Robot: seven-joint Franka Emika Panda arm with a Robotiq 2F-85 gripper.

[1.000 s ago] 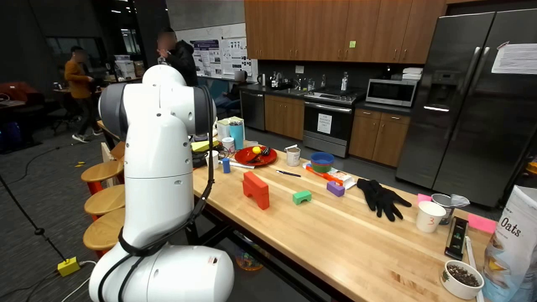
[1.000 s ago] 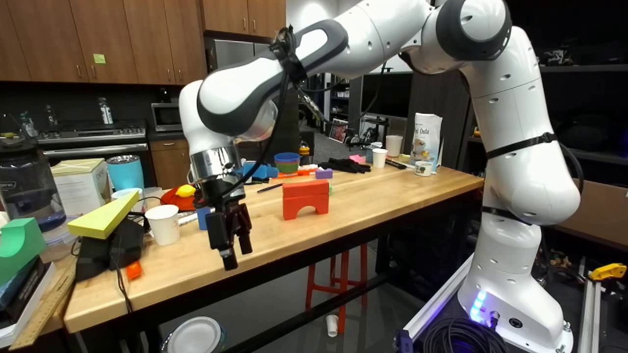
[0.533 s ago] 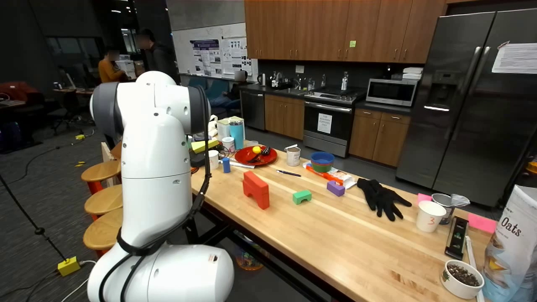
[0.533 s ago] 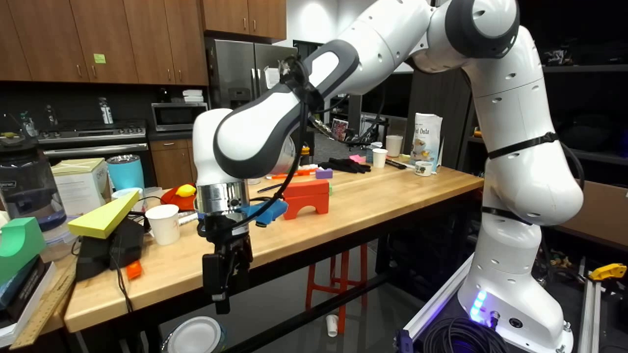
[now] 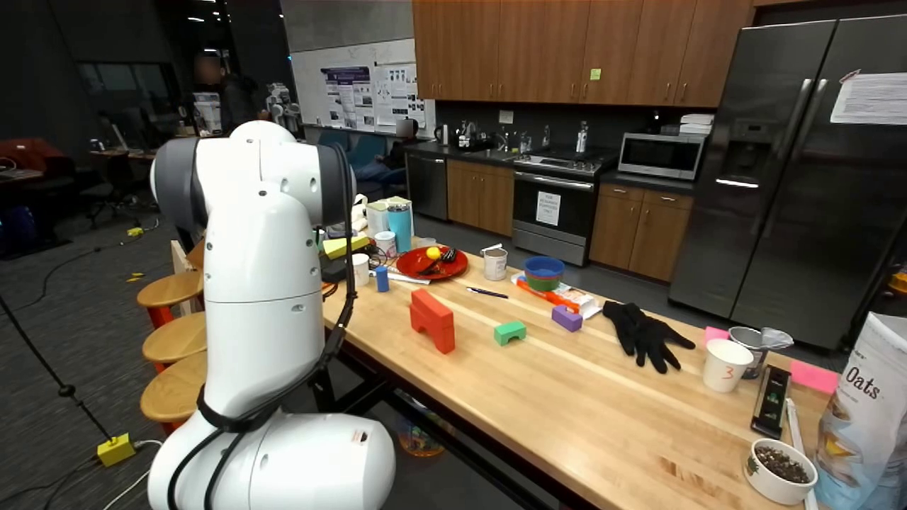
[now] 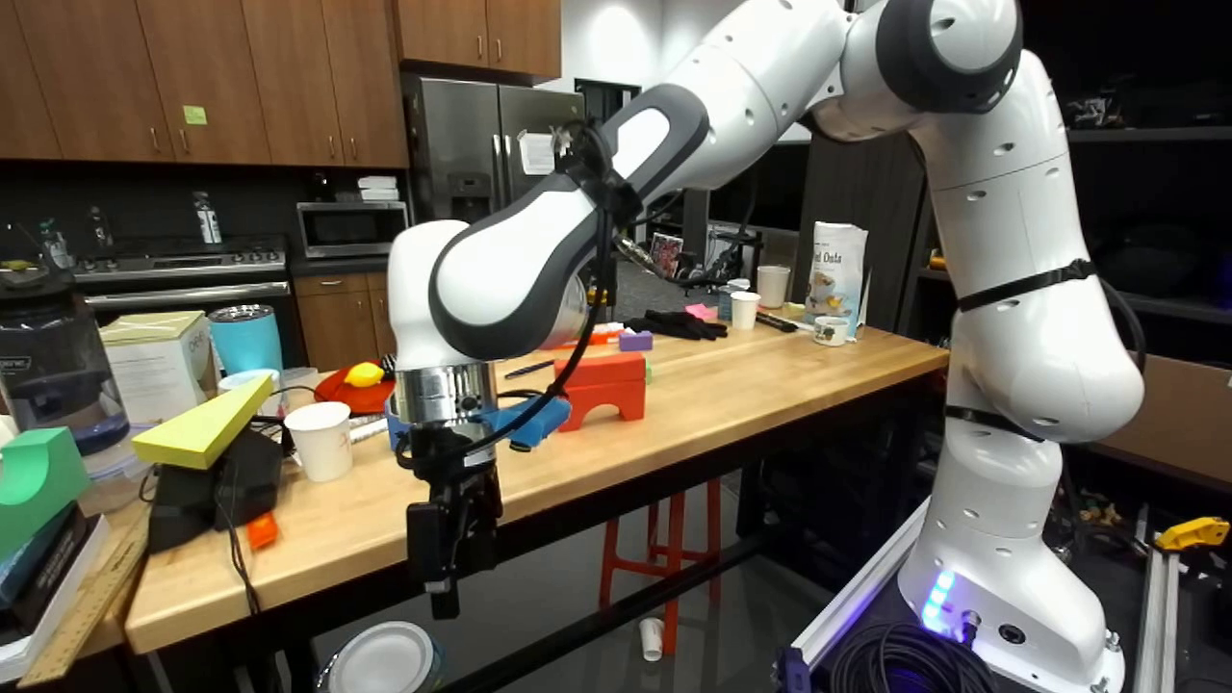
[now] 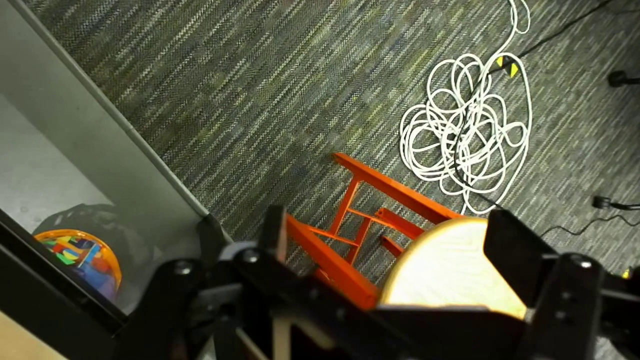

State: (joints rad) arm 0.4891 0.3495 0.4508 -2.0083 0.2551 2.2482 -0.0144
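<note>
My black gripper [image 6: 460,577] points down just off the table's near edge, just above the level of its top. In the wrist view its fingers [image 7: 515,255] stand wide apart, with nothing held. Between them the wooden seat of a stool [image 7: 450,270] and its orange legs show from above, on the floor below. Nearest on the table are a white paper cup [image 6: 321,441] and a stacked pair of red blocks, the lower one an arch [image 6: 602,385]. Beyond stand a small green arch [image 5: 510,332] and a purple block [image 5: 567,318]. The arm hides the gripper in an exterior view [image 5: 262,283].
A red plate [image 5: 407,265] with a yellow ball lies at the table's far side, near a blue cylinder [image 5: 382,279]. Blue and green bowls [image 5: 544,273], a black glove [image 5: 645,336] and an oats bag [image 5: 861,418] stand along it. White cable [image 7: 465,135] is coiled on the floor.
My gripper has come down a little, still just above the level of the table top. It stays open. In the background, one person has moved left and another has gone from sight.
</note>
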